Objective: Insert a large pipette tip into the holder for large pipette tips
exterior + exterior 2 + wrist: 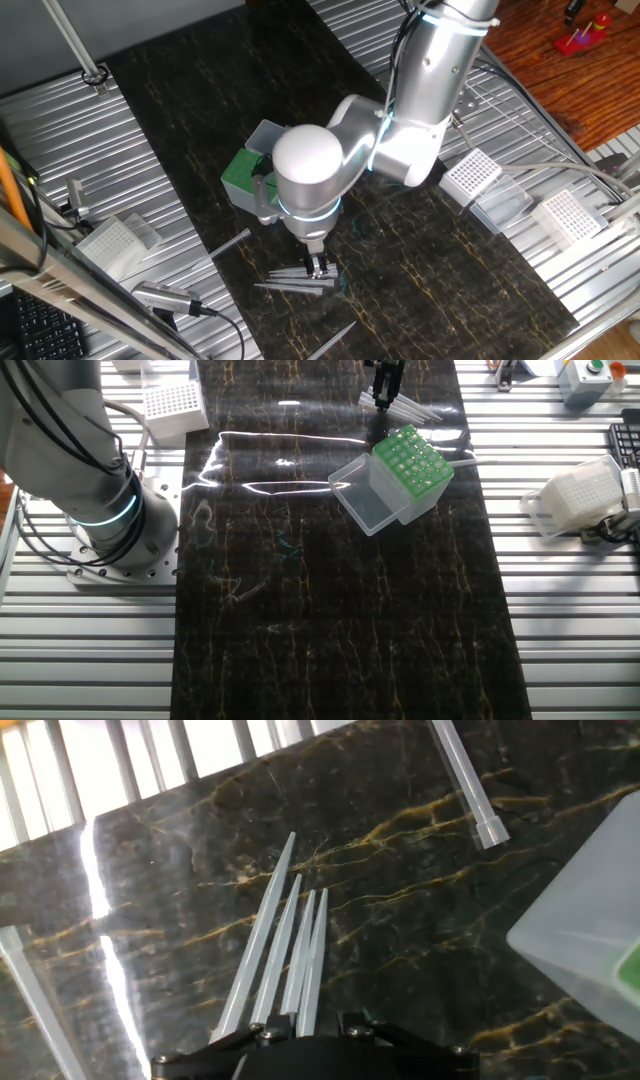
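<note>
My arm reaches out from its base at the edge of the bench (330, 640), the elbow folded over the middle of the dark marbled mat and the wrist turned straight down, so that my end effector (319, 268) points at the surface close to the far end of the mat in the other fixed view, where it shows as a small dark shape (383, 390). It hangs directly over a loose cluster of large pipette tips (295, 283) lying flat on the mat; in the hand view four of them (285, 955) fan out from under my fingers with their narrow points aimed away from me. My fingers sit low at the tips, but whether they are released or clenched on one I cannot tell, since the hand view shows only the dark underside of the hand and the fixed views are too small. More tips lie apart from the cluster: one (465, 780) toward the holder's side, another (35, 1000) at the opposite edge. The holder for large pipette tips (410, 470) stands on the mat near the cluster, just beside my forearm, its green grid top (240, 172) uncovered and its clear lid (362, 500) swung open and resting on the mat.
</note>
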`<state>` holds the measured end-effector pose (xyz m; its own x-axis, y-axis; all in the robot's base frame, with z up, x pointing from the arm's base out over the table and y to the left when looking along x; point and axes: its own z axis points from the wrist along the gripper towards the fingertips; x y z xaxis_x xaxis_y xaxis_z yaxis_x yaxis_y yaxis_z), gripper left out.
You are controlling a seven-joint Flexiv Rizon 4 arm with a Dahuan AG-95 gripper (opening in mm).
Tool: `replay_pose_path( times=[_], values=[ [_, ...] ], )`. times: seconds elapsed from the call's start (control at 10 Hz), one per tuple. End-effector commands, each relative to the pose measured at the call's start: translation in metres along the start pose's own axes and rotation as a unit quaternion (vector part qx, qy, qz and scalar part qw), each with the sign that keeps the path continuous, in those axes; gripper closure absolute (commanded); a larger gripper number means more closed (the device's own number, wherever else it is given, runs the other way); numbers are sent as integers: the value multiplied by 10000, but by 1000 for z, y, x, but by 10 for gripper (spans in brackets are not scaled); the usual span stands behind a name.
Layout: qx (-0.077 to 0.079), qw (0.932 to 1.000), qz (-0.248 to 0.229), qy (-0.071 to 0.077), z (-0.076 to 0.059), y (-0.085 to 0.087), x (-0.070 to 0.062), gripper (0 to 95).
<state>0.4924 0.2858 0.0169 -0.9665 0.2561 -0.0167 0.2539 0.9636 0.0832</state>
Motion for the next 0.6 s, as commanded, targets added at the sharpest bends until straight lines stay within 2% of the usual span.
replay_pose_path(
  times=[0.1,0.4,0.5,0.6],
  values=[
    [-1,10000,4,85,-1,-2,4,950],
    [20,10000,-6,71,1,-6,9,950],
    [-20,10000,-13,94,2,-7,10,950],
    [-131,9998,-66,100,-2,-7,10,950]
  ],
)
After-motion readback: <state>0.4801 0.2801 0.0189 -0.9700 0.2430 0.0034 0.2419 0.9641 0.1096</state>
